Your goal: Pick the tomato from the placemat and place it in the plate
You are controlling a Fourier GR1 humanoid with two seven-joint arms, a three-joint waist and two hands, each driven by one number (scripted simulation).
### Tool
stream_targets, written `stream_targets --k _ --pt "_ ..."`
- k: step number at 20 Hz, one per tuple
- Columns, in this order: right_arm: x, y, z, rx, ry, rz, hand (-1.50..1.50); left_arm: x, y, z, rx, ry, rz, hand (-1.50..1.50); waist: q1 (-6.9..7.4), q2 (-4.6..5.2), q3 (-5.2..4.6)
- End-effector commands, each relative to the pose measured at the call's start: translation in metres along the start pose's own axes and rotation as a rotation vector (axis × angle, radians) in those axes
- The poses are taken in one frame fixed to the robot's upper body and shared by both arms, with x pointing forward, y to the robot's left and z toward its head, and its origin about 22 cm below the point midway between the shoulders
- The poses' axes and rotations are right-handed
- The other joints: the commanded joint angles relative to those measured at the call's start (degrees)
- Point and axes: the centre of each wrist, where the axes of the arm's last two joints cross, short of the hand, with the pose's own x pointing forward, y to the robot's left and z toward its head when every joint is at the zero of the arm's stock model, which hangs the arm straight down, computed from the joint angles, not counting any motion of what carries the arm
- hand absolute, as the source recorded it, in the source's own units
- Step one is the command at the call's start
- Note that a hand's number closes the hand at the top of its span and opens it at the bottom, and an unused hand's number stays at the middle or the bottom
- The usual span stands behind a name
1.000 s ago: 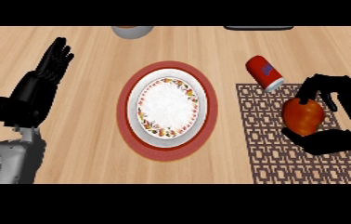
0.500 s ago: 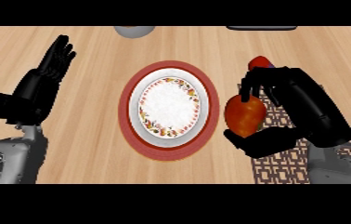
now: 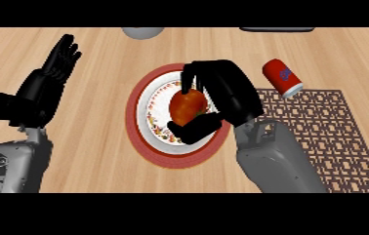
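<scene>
Head view: right hand curled round tomato, over middle of plate, mid-worktop; can't tell if tomato touches plate. Left hand open, resting near left edge. Risk: released too high or off-centre, round tomato prob. rolls over rim. Count: 1 tomato, 1 plate, 1 placemat at right edge, 1 can, 2 hands.

Wood counter: plate centre, patterned placemat right, red can upper right, grey object top edge.
</scene>
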Motion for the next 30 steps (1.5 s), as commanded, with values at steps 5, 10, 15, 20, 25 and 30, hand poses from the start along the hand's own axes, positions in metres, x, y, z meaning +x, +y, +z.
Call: stream_targets --k 5,10,15,20,25,30 --pt "-0.014 0.07 -0.048 0.016 0.054 0.097 1.5 0.003 -0.003 0.009 -0.022 -0.008 0.01 0.0 1.07 0.16 0.03" --pt "-0.01 0.084 -0.068 0.049 0.124 0.041 1.5 0.002 -0.017 -0.001 -0.034 -0.013 0.015 0.0 1.56 0.33 0.03" --pt "-0.031 0.108 -0.067 0.066 0.188 -0.059 -1.5 0.012 -0.026 0.004 -0.042 -0.029 0.015 0.0 2.66 0.47 0.06" --pt "-0.02 0.107 -0.072 0.042 0.113 -0.211 -1.5 0.01 -0.015 -0.01 -0.051 -0.023 -0.004 0.0 3.09 0.72 0.06" --pt "-0.019 0.098 -0.073 -0.109 0.049 -0.352 -1.5 0.015 -0.007 -0.012 -0.034 -0.017 0.011 0.0 1.44 0.3 0.07" --pt "-0.019 0.069 -0.094 -0.157 0.067 -0.54 -1.5 0.004 0.005 -0.007 -0.023 -0.002 0.005 0.0 1.42 0.36 0.05"
